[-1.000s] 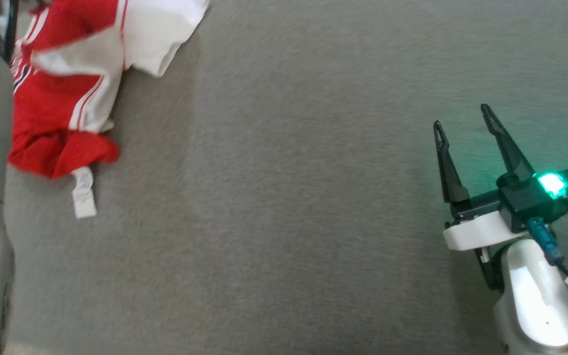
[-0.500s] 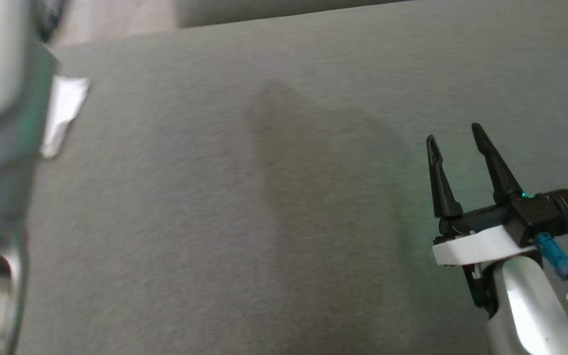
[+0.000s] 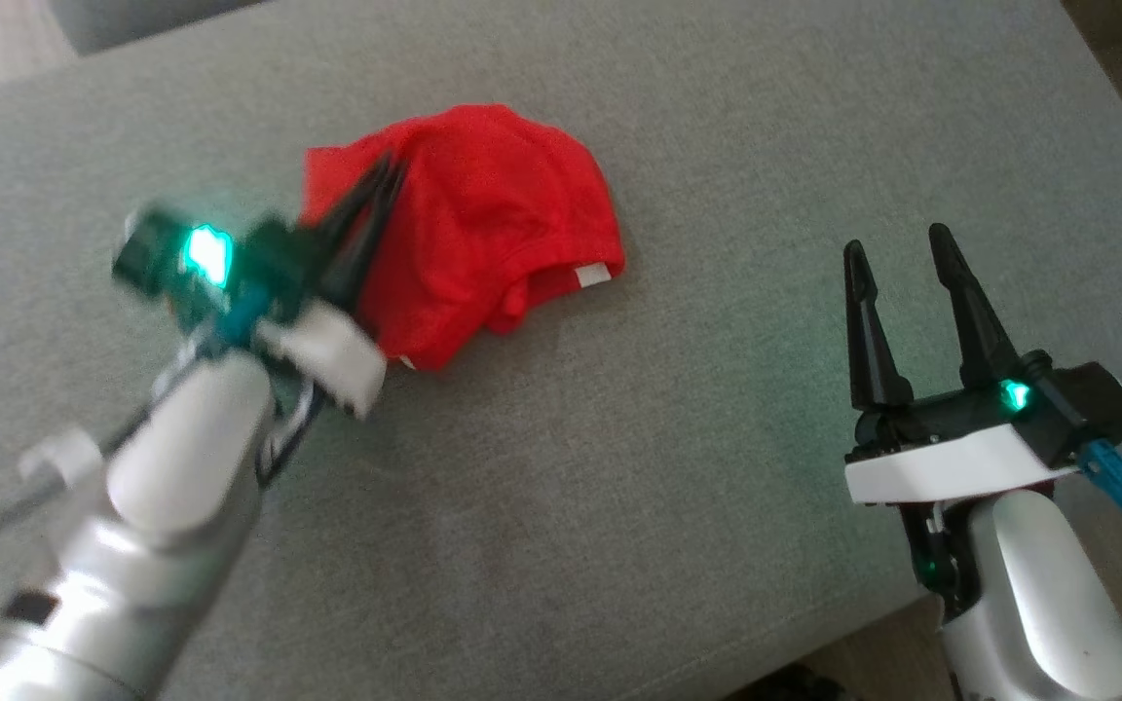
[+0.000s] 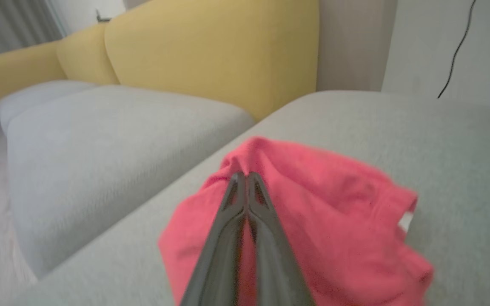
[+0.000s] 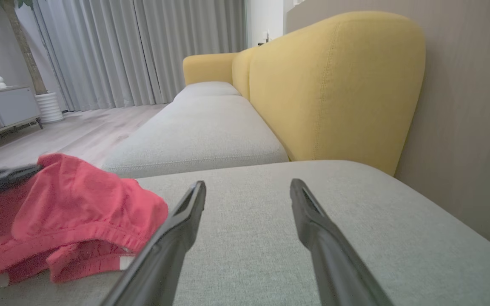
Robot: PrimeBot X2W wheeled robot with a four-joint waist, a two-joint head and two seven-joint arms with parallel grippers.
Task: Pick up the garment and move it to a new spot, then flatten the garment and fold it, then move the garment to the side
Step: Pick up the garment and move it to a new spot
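Left gripper [image 3: 388, 177] is pinching shut on a raised ridge of the red garment [image 3: 493, 204], which is lying bunched on the grey cushion [image 3: 717, 467] left of centre, so I'm reading this as the move-to-a-new-spot step, flattening not yet begun. Next I'm expecting to need a release and a two-handed spread, with the right gripper [image 3: 895, 243] reaching in for a hem. Left forearm is angling in low from the near left, fingers pointing away; right arm is hovering well apart at the near right, fingers spread wide, holding nothing.
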